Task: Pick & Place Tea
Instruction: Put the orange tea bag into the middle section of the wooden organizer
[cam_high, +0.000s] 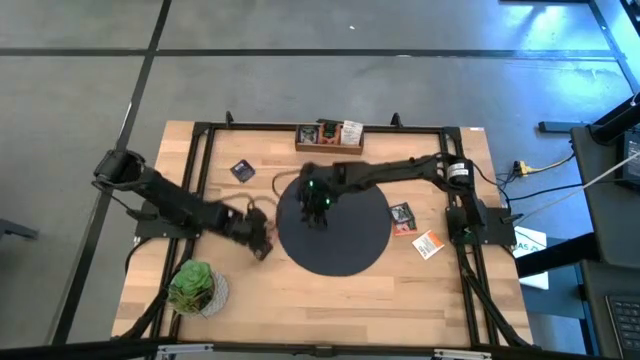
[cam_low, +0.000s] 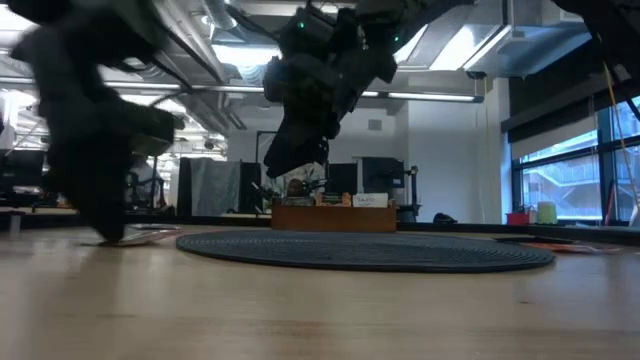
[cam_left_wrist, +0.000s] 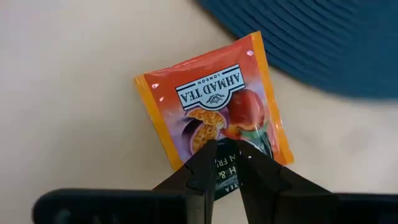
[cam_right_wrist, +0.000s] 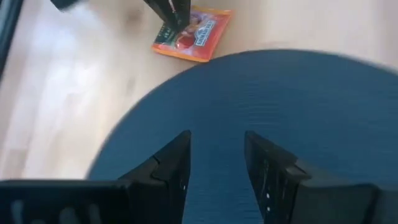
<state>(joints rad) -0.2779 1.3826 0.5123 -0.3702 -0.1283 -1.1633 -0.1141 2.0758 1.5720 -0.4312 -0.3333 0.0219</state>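
An orange tea packet (cam_left_wrist: 211, 99) sits just off the left edge of the black round mat (cam_high: 350, 250), with my left gripper (cam_high: 262, 243) shut on it. The right wrist view shows the same packet (cam_right_wrist: 196, 34) beside the mat (cam_right_wrist: 280, 112). My right gripper (cam_high: 318, 210) hovers over the left part of the mat, open (cam_right_wrist: 217, 155), with nothing between its fingers. Other tea packets lie on the table: a dark one (cam_high: 241, 170) at the far left, and two (cam_high: 401, 215) (cam_high: 428, 244) to the right of the mat. My left gripper pinches the orange packet between its two fingertips at the dark-printed end (cam_left_wrist: 225, 146), the end nearest the wrist. The fingers come steeply from above. The packet spreads out flat away from them, low over the wood (cam_low: 150, 237); I cannot tell whether it touches the table.
A wooden box (cam_high: 328, 135) holding more packets stands at the far edge. A green leafy plant (cam_high: 192, 285) sits at the near left. Black frame rails (cam_high: 200, 160) run along the table's sides.
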